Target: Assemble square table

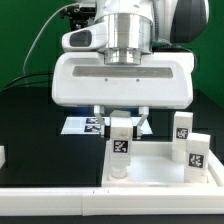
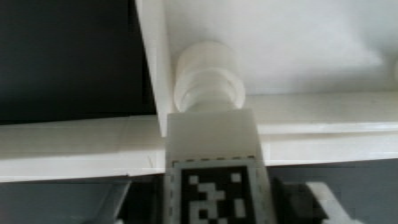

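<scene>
The white square table top lies flat by the front rail. A white leg with a black-and-white tag stands upright at the top's corner on the exterior view's left. My gripper comes down over it, a finger on each side of its upper end, shut on the leg. In the wrist view the leg runs between my fingers and its rounded end meets the table top. Two more tagged legs stand upright on the top's right side.
The marker board lies on the black surface behind the gripper. The long white rail runs along the front edge and shows in the wrist view. A small white part sits at the left edge.
</scene>
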{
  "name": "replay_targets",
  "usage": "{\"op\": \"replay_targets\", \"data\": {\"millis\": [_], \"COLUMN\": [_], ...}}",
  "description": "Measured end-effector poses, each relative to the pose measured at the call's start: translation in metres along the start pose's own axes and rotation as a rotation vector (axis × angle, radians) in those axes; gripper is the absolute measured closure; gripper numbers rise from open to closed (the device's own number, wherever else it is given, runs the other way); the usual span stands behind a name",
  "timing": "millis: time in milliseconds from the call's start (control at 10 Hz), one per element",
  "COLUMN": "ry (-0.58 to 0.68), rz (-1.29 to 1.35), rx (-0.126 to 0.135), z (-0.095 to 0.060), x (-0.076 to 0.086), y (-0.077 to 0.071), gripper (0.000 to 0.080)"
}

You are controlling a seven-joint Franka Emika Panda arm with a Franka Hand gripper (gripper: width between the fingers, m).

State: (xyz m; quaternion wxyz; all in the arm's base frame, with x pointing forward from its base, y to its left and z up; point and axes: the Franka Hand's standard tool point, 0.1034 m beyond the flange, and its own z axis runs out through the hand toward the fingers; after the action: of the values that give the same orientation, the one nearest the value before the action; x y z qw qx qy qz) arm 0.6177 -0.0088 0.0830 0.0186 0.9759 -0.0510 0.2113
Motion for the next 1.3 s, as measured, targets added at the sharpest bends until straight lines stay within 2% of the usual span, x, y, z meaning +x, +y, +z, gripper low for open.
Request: {"op": "replay_targets", "data": {"millis": [300,900,1100,1200,1300], "ry": [0.021,0.032,0.032,0.032,0.032], "rz": [-0.008,-0.009,-0.009,-0.009,-0.009], "rx": [-0.009,-0.014,-0.014,-0.014,-0.014], "z": [0.0075,0.0104,0.0104,0.0105,0.0105], "x": [-0.0037,-0.0074,-0.0074,-0.0075,-0.0075], "y": [-0.0013,-0.0023,-0.0023,-0.0023,-0.0023], "gripper": [0.0515,0.0515,0.0267,0.0184,0.0160]}}
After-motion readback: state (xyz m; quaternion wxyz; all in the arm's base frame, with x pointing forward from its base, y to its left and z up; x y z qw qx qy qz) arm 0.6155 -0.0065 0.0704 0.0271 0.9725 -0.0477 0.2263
